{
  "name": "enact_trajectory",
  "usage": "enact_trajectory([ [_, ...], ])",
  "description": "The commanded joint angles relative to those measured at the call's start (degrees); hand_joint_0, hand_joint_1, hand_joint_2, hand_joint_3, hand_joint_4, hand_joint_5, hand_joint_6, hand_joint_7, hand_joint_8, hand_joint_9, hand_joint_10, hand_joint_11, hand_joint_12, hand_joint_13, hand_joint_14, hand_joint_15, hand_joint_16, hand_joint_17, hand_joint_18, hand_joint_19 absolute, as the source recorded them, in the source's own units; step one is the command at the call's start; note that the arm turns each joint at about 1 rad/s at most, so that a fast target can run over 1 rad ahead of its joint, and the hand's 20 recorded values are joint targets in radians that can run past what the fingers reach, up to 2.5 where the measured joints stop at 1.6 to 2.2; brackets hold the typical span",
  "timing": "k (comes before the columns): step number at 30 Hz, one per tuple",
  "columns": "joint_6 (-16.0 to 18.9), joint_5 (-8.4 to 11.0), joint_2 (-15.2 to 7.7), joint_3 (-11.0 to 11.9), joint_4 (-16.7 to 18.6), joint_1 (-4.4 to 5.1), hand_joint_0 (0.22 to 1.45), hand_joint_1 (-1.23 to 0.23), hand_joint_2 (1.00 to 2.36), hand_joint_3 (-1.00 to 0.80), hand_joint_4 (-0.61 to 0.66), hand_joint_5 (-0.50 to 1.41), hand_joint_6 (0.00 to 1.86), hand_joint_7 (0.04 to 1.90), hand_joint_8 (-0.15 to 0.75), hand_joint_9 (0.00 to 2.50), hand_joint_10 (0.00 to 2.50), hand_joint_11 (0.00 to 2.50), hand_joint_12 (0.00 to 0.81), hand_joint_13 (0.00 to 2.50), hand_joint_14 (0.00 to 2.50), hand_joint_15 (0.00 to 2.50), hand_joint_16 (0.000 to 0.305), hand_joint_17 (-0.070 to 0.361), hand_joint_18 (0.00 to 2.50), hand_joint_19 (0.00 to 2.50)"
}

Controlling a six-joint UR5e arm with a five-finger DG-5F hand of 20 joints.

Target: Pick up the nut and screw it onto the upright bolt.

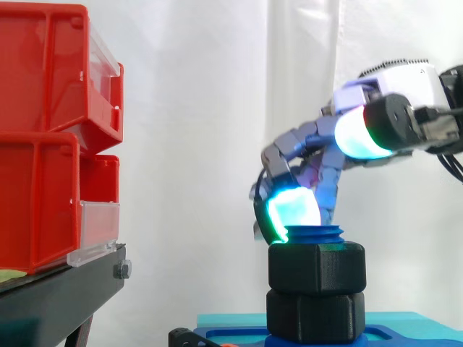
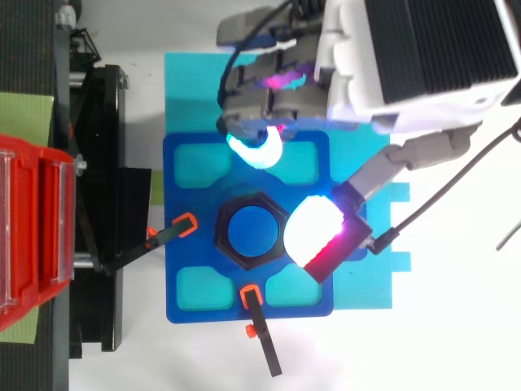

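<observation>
Black hexagonal plastic nut (image 1: 317, 267) sits on the upright blue threaded bolt (image 1: 315, 233), a few turns of thread showing above it. Under the nut, a second black hexagonal block (image 1: 315, 314) stands on the dark blue base plate (image 2: 172, 187). Top view: nut rings the bolt at the plate's centre, among cyan pockets. The plate lies on a light cyan board (image 2: 195, 90).

Robot hand (image 1: 405, 79) comes in from the right, above and beside the bolt. Its fingers (image 1: 293, 208) are bent downward and spread apart from the thumb, clamped on nothing. One cyan-green pad hangs low by the bolt's top. In the top view that pad is clear of the nut, over the plate's far edge. A large white pad is raised high in the side view. From above it overlaps the nut's right rim.

Two black clamps with orange tips (image 2: 260, 334) point at the nut from the plate's edges. Red plastic bins (image 1: 43, 144) stacked on a black stand (image 1: 58, 296) sit at left, well apart.
</observation>
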Motion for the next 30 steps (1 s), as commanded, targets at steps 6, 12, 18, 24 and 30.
enact_trajectory([
  [6,0.0,-0.23,-0.1,6.3,-5.9,-0.97,0.49,-0.18,1.0,-0.5,0.27,-0.04,0.5,1.12,0.275,1.02,0.0,0.0,0.286,0.6,0.0,0.0,0.032,0.072,0.25,0.0],
  [12,-0.1,-0.32,0.0,6.3,-5.7,-0.53,0.49,-0.16,1.0,-0.5,0.27,-0.07,0.5,0.83,0.263,0.97,0.0,0.0,0.288,0.58,0.0,0.0,0.033,0.074,0.23,0.0],
  [18,1.2,0.12,0.0,1.2,0.2,0.7,0.48,-0.16,1.0,-0.5,0.28,-0.08,0.5,0.73,0.258,0.96,0.0,0.0,0.286,0.56,0.0,0.0,0.033,0.075,0.2,0.0],
  [24,2.8,0.12,-0.1,1.1,3.2,1.75,0.48,-0.16,1.0,-0.5,0.28,-0.08,0.5,0.71,0.256,0.94,0.0,0.0,0.288,0.55,0.0,0.0,0.034,0.075,0.19,0.0],
  [30,2.6,0.38,-0.1,0.0,4.7,2.46,0.48,-0.16,1.0,-0.5,0.28,-0.08,0.5,0.71,0.254,0.94,0.0,0.0,0.288,0.55,0.0,0.0,0.033,0.075,0.19,0.0],
])
